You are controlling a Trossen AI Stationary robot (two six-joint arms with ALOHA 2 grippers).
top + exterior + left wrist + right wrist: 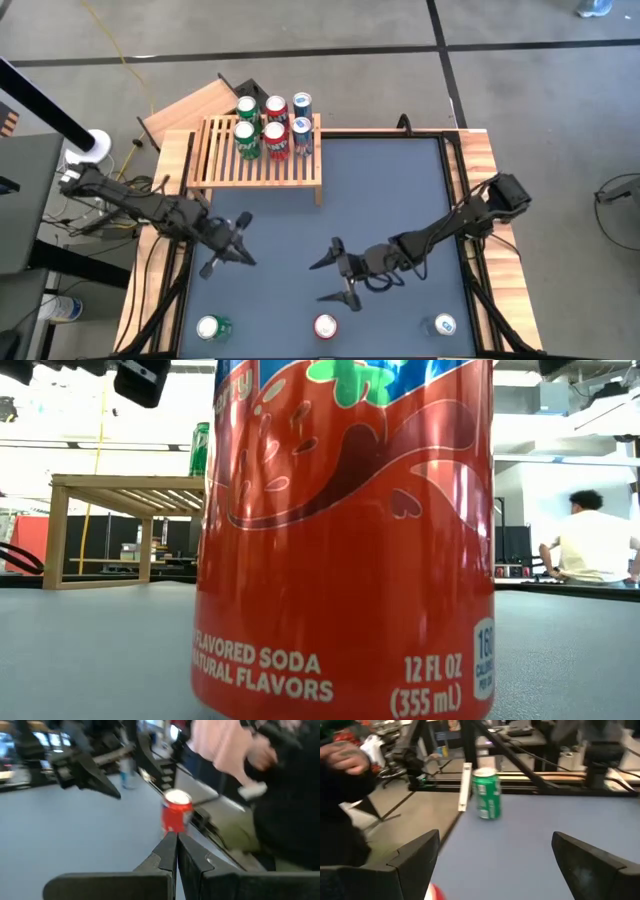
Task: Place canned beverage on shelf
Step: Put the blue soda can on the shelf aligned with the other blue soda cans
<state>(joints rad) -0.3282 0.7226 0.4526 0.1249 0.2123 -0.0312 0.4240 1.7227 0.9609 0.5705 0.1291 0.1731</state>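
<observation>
The slatted light-wood shelf (260, 152) stands at the table's far left and bears several cans (272, 125) along its back; the low view shows it too (120, 485). A green can (213, 327), a red can (326, 326) and a blue can (444, 324) stand upright on their bases along the near edge. My left gripper (248, 260) hovers shut over the left middle, aimed at the red can (176, 812). My right gripper (327, 280) hangs open above the table's middle, facing the green can (486, 793); the red can's top (434, 892) lies below it.
The red can (340, 540) fills the low view. A plain wooden board (190, 105) lies behind the shelf. A person stands just past the near edge: a sleeve (225, 750), a hand (345, 757). Bare blue table top (390, 190) lies right of the shelf.
</observation>
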